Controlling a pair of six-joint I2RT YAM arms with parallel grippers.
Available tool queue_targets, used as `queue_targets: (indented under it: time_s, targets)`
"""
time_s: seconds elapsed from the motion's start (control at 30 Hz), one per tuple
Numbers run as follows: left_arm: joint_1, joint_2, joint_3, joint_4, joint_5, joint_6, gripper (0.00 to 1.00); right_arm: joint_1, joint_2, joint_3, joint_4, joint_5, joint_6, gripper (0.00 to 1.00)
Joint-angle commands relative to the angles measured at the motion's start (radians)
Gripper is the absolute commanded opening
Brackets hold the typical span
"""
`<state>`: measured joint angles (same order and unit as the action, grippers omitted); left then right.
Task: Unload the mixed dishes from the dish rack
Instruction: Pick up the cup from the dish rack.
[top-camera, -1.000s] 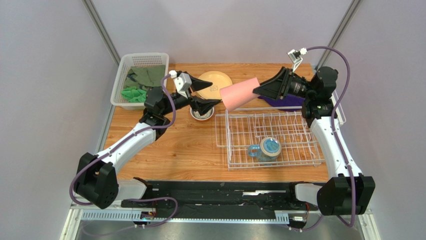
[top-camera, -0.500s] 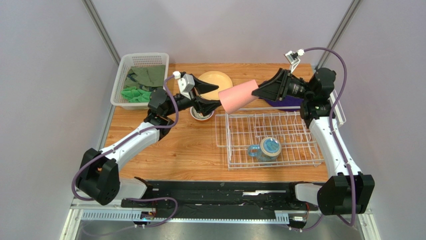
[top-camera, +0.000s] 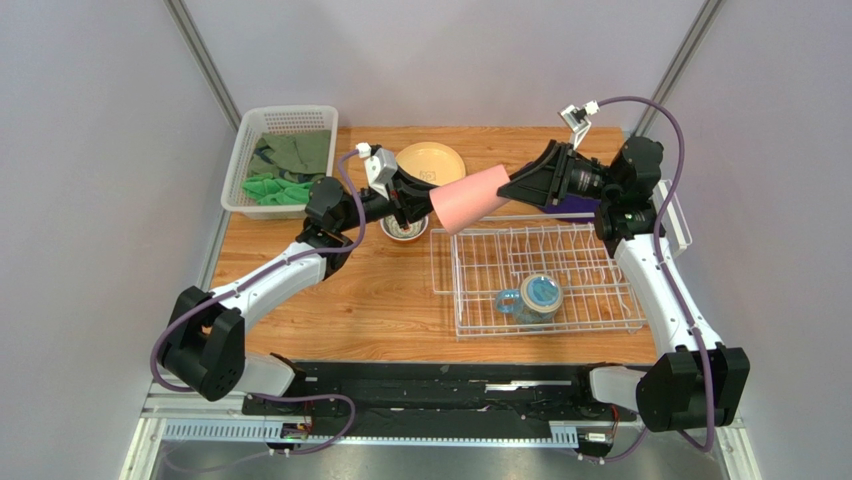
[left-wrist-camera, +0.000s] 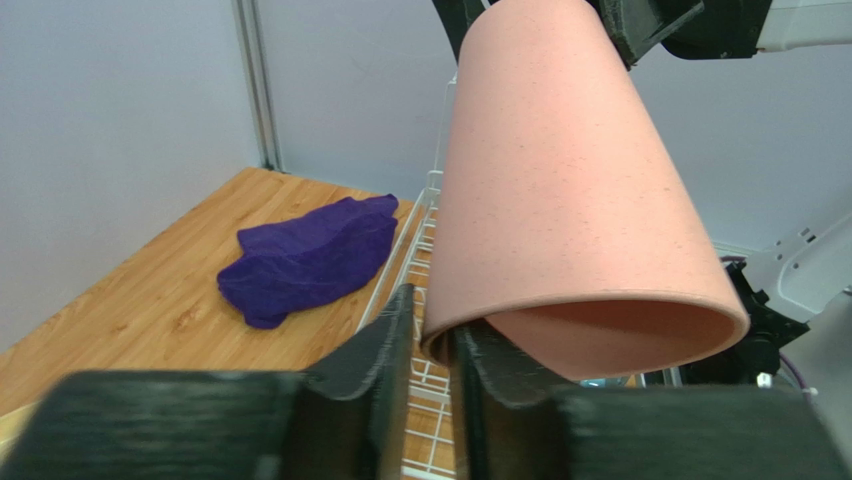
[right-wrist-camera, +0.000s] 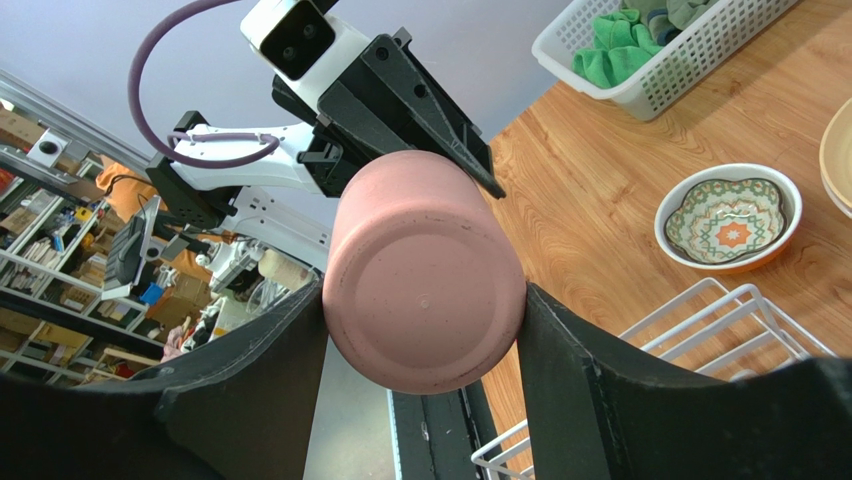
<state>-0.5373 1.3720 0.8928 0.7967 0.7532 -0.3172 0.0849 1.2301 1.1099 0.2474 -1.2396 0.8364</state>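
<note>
The pink tumbler cup (top-camera: 468, 198) (left-wrist-camera: 560, 180) (right-wrist-camera: 425, 280) hangs on its side in the air above the back left corner of the dish rack (top-camera: 548, 328). My right gripper (top-camera: 510, 185) (right-wrist-camera: 422, 292) is shut on its base end. My left gripper (top-camera: 418, 205) (left-wrist-camera: 432, 320) is shut on the cup's rim, one finger inside the mouth and one outside. A mug (top-camera: 535, 297) with a blue handle lies in the rack. Cream-tan plates (top-camera: 430, 160) and a patterned bowl (top-camera: 404, 228) (right-wrist-camera: 730, 215) rest on the table left of the rack.
A purple cloth (top-camera: 570, 207) (left-wrist-camera: 305, 260) lies behind the rack, under my right arm. A white mesh basket (top-camera: 262, 130) (right-wrist-camera: 660, 60) with green cloths stands at the back left. The rack's wire side (left-wrist-camera: 430, 250) (right-wrist-camera: 700, 320) runs just below the cup.
My left gripper reached right to the cup's mouth and closed on its rim. My right gripper carried the cup a little left and lower, still gripping it.
</note>
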Motion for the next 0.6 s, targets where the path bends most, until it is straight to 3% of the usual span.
queue_targets:
  time_s: [0.0,0.13,0.2,0.3,0.33,0.43,0.57]
  targets:
    - [-0.006,0.015,0.047,0.042,0.032,-0.023,0.19,0.015,-0.026,-0.001,0.010,-0.012,-0.026,0.13]
    - [-0.007,0.009,0.049,0.041,0.038,-0.031,0.00,0.019,-0.017,0.007,-0.066,-0.021,-0.083,0.23]
    - [-0.007,0.006,0.049,0.039,0.037,-0.034,0.00,0.021,-0.015,0.008,-0.085,-0.023,-0.103,0.28]
    - [-0.007,-0.007,0.048,0.039,0.041,-0.036,0.00,0.021,-0.012,0.011,-0.129,-0.014,-0.132,0.43]
    - [-0.007,-0.011,0.044,0.039,0.041,-0.033,0.00,0.021,-0.014,0.011,-0.147,-0.012,-0.152,0.52]
    - [-0.007,-0.030,0.041,0.026,0.035,-0.019,0.00,0.023,-0.015,0.013,-0.189,0.006,-0.189,0.64]
    - [-0.006,-0.050,0.041,-0.010,0.032,0.009,0.00,0.021,-0.020,0.022,-0.238,0.023,-0.232,0.70]
